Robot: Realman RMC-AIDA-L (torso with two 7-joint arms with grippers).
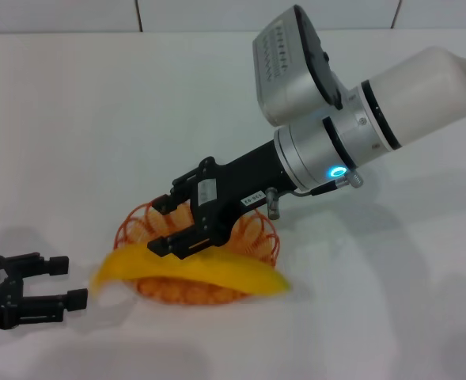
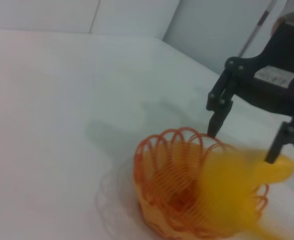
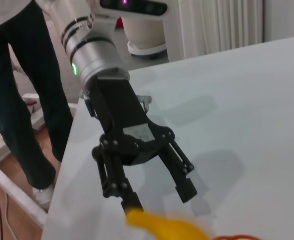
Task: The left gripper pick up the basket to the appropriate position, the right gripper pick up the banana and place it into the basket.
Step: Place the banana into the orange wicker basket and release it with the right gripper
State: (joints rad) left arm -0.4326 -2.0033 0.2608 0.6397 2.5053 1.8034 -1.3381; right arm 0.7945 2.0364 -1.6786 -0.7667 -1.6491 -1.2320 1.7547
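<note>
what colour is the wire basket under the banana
Orange: the basket is looped orange wire, clearest in the left wrist view, with the yellow banana dropping onto it.

Head view looks down; both wrist views sit close, sharing the basket [image 1: 197, 253]

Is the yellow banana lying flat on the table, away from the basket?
No, the banana is dropping onto the orange wire basket, right under the right end effector, whose fingers are spread open.
</note>
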